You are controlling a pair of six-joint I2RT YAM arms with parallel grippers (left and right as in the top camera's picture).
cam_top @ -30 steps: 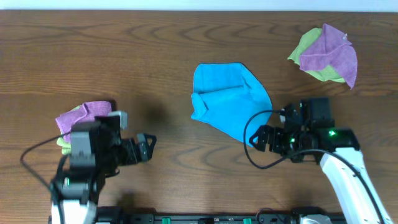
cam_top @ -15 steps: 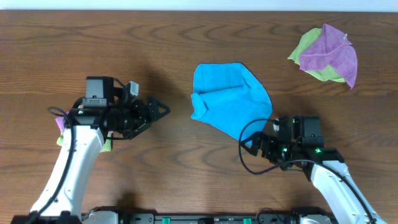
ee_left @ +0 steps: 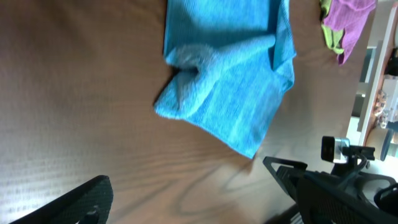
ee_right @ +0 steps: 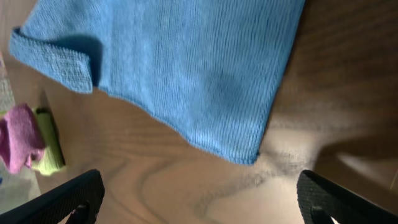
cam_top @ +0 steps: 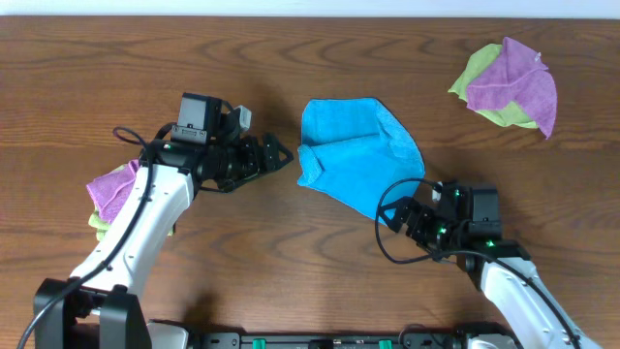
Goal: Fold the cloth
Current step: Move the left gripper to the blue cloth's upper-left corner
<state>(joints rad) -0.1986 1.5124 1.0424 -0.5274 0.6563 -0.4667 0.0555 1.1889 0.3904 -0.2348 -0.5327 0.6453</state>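
The bright blue cloth (cam_top: 354,155) lies crumpled mid-table, its left part folded over in a ridge and one corner pointing to the front right. My left gripper (cam_top: 278,155) is open just left of the cloth's left edge, apart from it. In the left wrist view the cloth (ee_left: 230,81) lies ahead of the open left gripper (ee_left: 193,202), with bare wood between its fingers. My right gripper (cam_top: 392,218) is open just short of the front-right corner. That corner of the cloth (ee_right: 180,68) shows just ahead of the open right gripper (ee_right: 199,208).
A purple cloth on a lime-green one (cam_top: 509,85) lies at the back right. Another purple and lime-green pair (cam_top: 114,189) lies at the left under my left arm. Cables loop beside the right wrist (cam_top: 397,247).
My left arm has swung from the front left up and right to the cloth's left edge. The right arm came down slightly toward the table. The cloth has not moved.
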